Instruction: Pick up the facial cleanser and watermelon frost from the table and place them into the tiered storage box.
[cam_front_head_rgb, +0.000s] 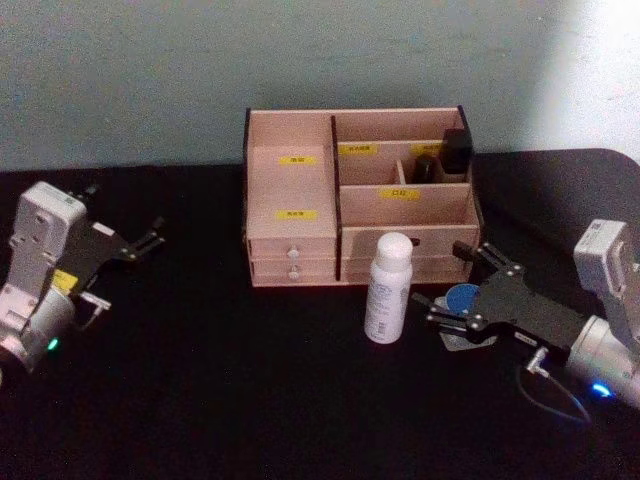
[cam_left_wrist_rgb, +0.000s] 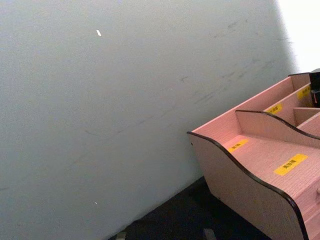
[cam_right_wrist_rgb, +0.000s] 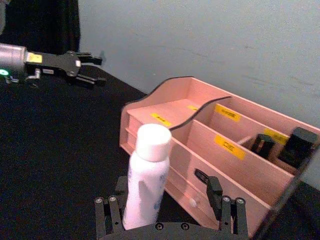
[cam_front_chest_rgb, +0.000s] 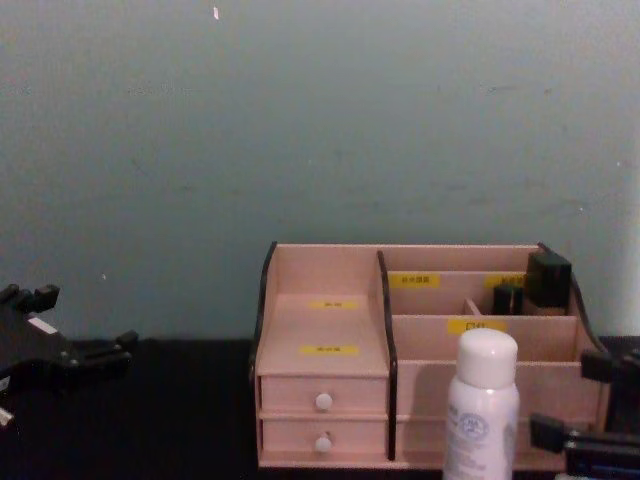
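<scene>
facial cleanser: tall, smooth white cylinder with a rounded cap and a faint bluish print on its side; stands upright on the desk, just in front of the box's right half
watermelon frost: squat clear jar with a round blue lid rimmed in white; sits on the desk just right of the cleanser and apart from it, near the box's right front corner
right pincer: black jointed fingers spread wide, well above the desk at the right, open toward the cleanser; the jar is beneath them, not between them
tiered storage box: pale pinkish wood with dark curved side edges, at the far middle of the desk; a stepped open bay on the left, divided bays on the right, flat yellow labels, two small drawers with white knobs at the lower left
black bottles: small, dark and boxy, upright in the far right bays
left pincer: black fingers parted and holding nothing, off at the left, well apart from the box
desk: covered in matte black cloth
wall: flat grey-green with faint scuffs, right behind the box
</scene>
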